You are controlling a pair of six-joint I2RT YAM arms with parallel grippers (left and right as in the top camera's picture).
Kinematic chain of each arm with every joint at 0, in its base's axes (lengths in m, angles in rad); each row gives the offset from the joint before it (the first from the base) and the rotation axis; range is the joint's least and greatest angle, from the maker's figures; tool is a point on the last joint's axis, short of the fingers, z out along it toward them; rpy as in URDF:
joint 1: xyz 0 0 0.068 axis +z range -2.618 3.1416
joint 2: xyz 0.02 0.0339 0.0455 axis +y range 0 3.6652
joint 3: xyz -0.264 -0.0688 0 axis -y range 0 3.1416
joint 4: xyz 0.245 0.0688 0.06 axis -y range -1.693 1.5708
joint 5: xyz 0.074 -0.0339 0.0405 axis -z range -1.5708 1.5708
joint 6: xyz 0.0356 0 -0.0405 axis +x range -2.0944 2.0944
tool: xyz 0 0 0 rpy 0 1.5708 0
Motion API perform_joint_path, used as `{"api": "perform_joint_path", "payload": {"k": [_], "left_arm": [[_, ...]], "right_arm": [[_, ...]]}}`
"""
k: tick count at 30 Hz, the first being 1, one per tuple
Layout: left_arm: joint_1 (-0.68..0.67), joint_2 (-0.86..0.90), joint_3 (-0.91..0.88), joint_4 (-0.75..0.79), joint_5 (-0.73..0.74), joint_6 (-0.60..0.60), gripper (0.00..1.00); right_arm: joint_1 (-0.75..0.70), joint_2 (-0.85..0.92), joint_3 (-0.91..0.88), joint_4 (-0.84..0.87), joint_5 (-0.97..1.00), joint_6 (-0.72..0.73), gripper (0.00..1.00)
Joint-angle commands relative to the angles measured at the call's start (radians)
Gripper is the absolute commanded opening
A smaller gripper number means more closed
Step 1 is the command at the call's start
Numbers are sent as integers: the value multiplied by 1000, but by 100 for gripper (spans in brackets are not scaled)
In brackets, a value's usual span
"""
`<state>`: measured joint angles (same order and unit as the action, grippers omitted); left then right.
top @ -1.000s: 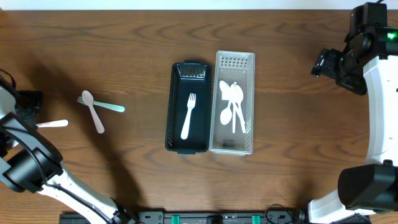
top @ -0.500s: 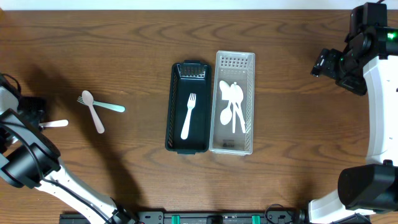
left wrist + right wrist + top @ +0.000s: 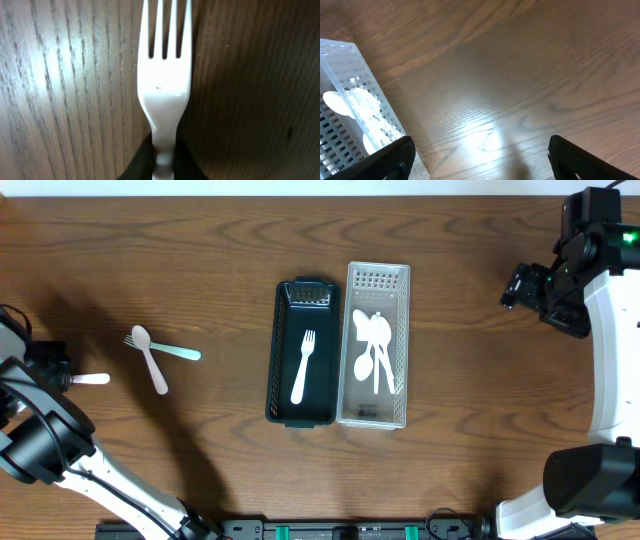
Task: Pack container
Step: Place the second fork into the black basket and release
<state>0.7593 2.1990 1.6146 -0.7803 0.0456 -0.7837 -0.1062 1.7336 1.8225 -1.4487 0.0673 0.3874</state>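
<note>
While nothing else on the counter has budged over the last second, the left tool has been slid a touch toward 6 o'clock at the far 9 o'clock edge. The white fork has been taken along but barely displaced. So the grab is judged done, and the carry hasn't really been started yet.

In the left wrist view the fork is seen clamped at its neck by that tool, tines aimed at 12 o'clock, with wood grain close behind. It hasn't been lifted yet.

The dark container, with a second fork already in it, is found well off toward 3 o'clock from the tool. The clear tray of spoons is set against its 3 o'clock side. A white spoon and a teal fork are left loose in between.

The right tool is held spread apart with nothing gripped, up around 2 o'clock.
</note>
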Motion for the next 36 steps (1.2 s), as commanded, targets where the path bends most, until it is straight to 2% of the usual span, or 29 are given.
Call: {"api": "perform_joint_path", "payload": {"k": [1,9,15,22,25,32,36], "left_arm": [[4,42,-8,-12,-5,-4,6],[-4,-27,-4,-46,57,14,6],[-96,-249,-3,-79,79,198,6],[-361,-539,-3,-46,78,438,6],[-506,-614,-3,-45,77,488,6],[-853,-644,-3,-69,78,621,6],[-1004,-613,-8,-89,73,691,6]], "right_arm": [[-5,6,-2,-3,4,16,88],[-5,6,-2,-2,4,17,88],[-5,6,-2,2,4,16,88],[-5,6,-2,18,4,16,88],[-5,6,-2,15,3,16,89],[-5,6,-2,16,3,8,89],[-4,6,-2,12,3,-4,90]]}}
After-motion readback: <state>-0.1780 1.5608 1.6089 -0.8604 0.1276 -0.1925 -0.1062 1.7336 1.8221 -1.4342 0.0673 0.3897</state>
